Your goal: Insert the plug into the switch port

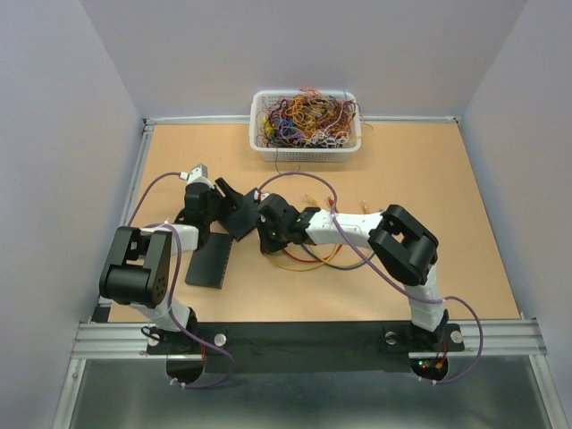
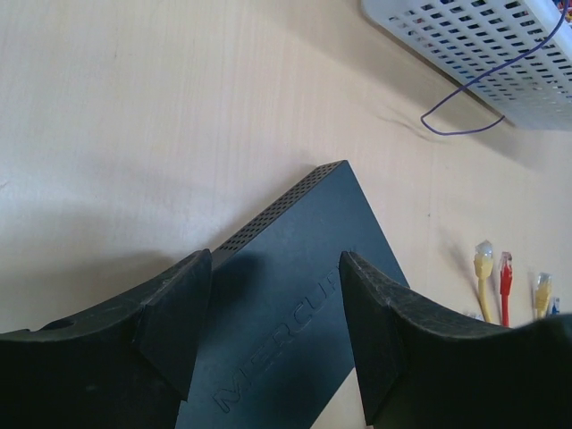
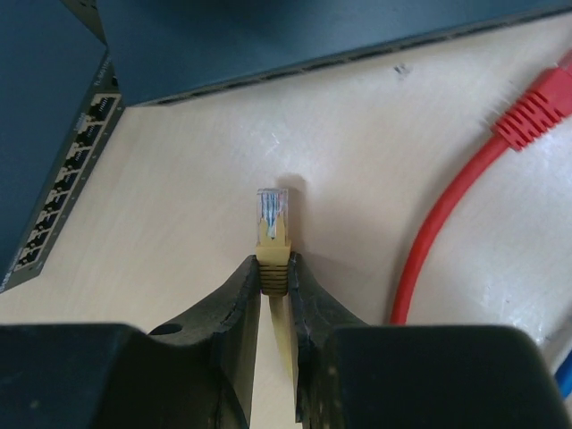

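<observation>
My right gripper [image 3: 274,265] is shut on a yellow cable just behind its clear plug [image 3: 273,214], which points forward a little above the table. A dark switch with a row of ports [image 3: 67,174] lies left of the plug, apart from it. My left gripper [image 2: 275,261] is open, its fingers [image 2: 174,313] straddling a dark "MERCURY" switch [image 2: 295,268] with a vented edge. In the top view the left gripper [image 1: 234,207] and right gripper [image 1: 268,225] sit close together at the table's middle left.
A second dark slab [image 1: 208,261] lies flat near the left arm, and a dark edge [image 3: 313,36] crosses the top of the right wrist view. A red cable [image 3: 447,214] and loose cables [image 1: 308,255] lie right. A white basket [image 1: 261,147] of wires stands at the back.
</observation>
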Motion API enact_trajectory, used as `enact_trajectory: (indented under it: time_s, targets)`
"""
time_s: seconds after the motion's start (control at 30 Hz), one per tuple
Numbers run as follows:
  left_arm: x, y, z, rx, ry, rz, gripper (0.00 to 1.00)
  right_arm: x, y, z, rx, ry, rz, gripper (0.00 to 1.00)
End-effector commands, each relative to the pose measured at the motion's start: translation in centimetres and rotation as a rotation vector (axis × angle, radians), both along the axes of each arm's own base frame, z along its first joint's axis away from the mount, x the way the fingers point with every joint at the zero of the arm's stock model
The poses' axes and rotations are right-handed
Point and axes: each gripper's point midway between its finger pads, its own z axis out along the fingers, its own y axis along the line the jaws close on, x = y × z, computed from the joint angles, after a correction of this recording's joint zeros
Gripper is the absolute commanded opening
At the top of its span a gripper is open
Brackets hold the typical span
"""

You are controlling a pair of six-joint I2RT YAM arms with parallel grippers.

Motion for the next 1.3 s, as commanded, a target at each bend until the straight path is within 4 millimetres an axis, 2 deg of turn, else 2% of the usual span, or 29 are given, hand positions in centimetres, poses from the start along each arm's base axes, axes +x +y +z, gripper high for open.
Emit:
enact_trajectory:
  time_s: [0.0,0.07,0.1,0.23,0.37,0.47,0.53,0.63,0.8,1.07,1.27]
  targets:
    - [0.9,-0.5,1.1,-0.029,-0.043,-0.014,0.70,1.0,1.3,0.8,-0.018,-0.062,0.014,0.00]
    - [0.8,-0.5,0.5,-0.029,-0.023,-0.014,0.70,0.9,1.5,0.4,-0.030,-0.059,0.022,0.01]
    - [0.8,-0.5,0.4,-0.027,-0.019,-0.018,0.70,1.5,1.7,0.8,-0.035,-0.083,0.010,0.01]
    - [0.8,-0.5,0.0,-0.021,-0.004,-0.018,0.70,1.9,2.4,0.9,-0.053,-0.103,0.018,0.00]
    - [1.5,0.0,1.1,-0.012,-0.036,0.002,0.70,2.3,2.6,0.9,-0.069,-0.117,0.014,0.01]
    - [2.5,0.6,3.0,0.003,-0.073,0.020,0.70,2.3,2.6,0.5,-0.085,-0.119,0.013,0.01]
    - [2.9,1.1,3.2,0.013,-0.071,0.037,0.70,2.2,2.6,0.4,-0.091,-0.117,0.014,0.00]
    - [3.1,2.2,1.7,0.039,0.013,0.073,0.70,2.2,2.4,0.4,-0.100,-0.121,0.011,0.00]
    - [2.7,2.3,-0.6,0.044,0.110,0.082,0.69,2.2,2.3,0.4,-0.117,-0.141,0.019,0.01]
    - [1.7,2.3,-0.9,0.044,0.152,0.076,0.67,2.2,2.9,0.8,-0.126,-0.155,0.023,0.01]
    - [0.3,1.7,-2.1,0.032,0.176,0.055,0.64,2.3,3.3,0.8,-0.133,-0.162,0.024,0.01]
